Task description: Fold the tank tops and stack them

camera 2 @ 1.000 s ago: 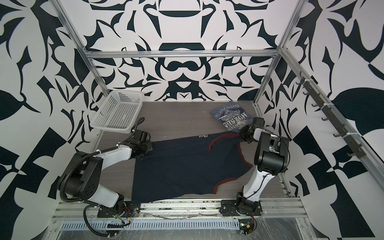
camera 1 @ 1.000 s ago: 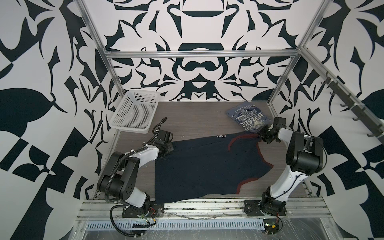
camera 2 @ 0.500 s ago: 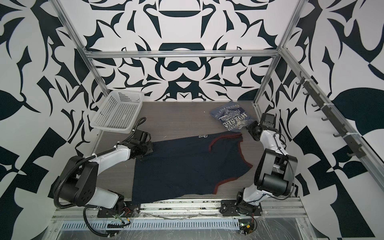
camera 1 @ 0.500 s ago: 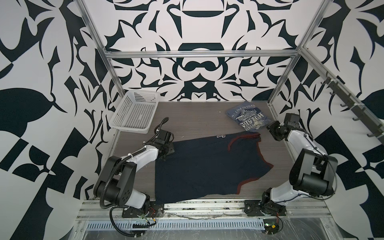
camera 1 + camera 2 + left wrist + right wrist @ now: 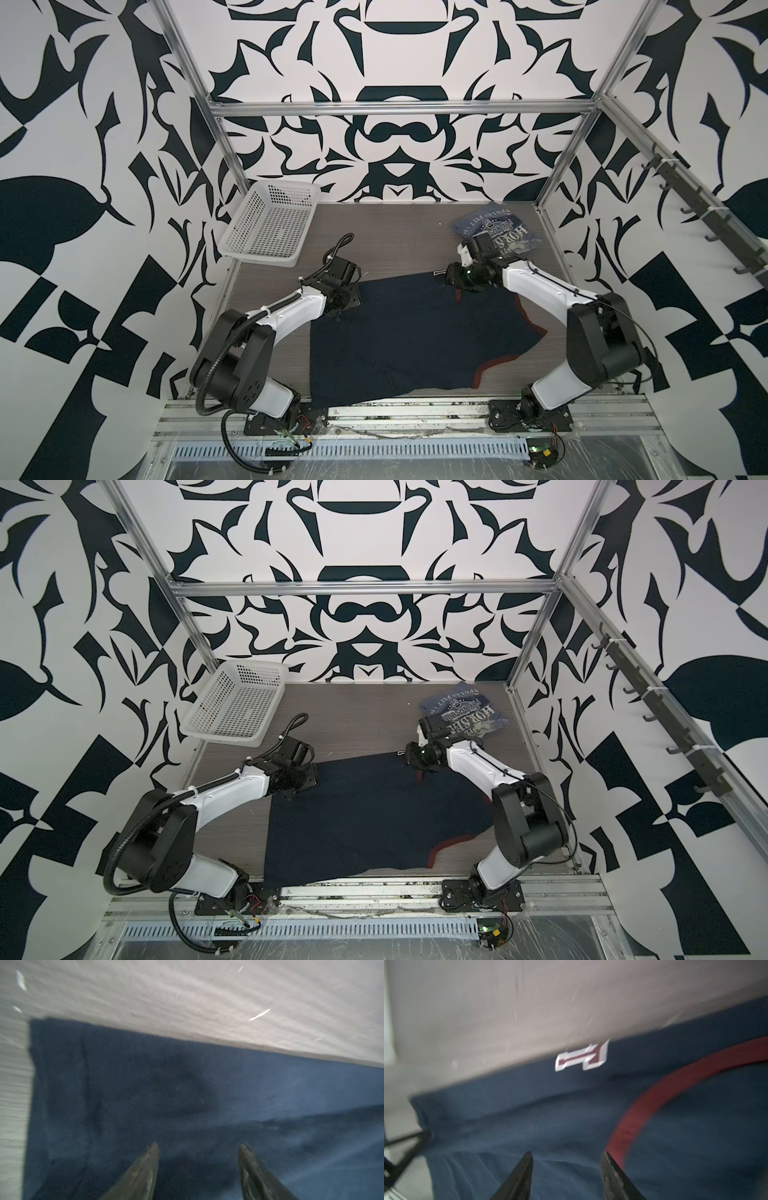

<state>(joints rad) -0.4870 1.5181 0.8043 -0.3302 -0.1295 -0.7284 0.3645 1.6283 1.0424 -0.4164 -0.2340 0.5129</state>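
Navy top [image 5: 415,340] lies spread, seemingly only part-folded, just right of the basket [image 5: 259,259], with left gripper [image 5: 198,1145] and right gripper [image 5: 566,1153] over its basket-side edge, jaws spread and empty, while the apparently folded blue top [image 5: 505,226] lies farther right, not yet stacked.

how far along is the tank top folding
Done: the slate-blue tank top looks folded at the back right. In hand: the navy tank top lies spread out, with the left claw and right claw open near its far edge, gripping nothing. To do: fold it, stack both.
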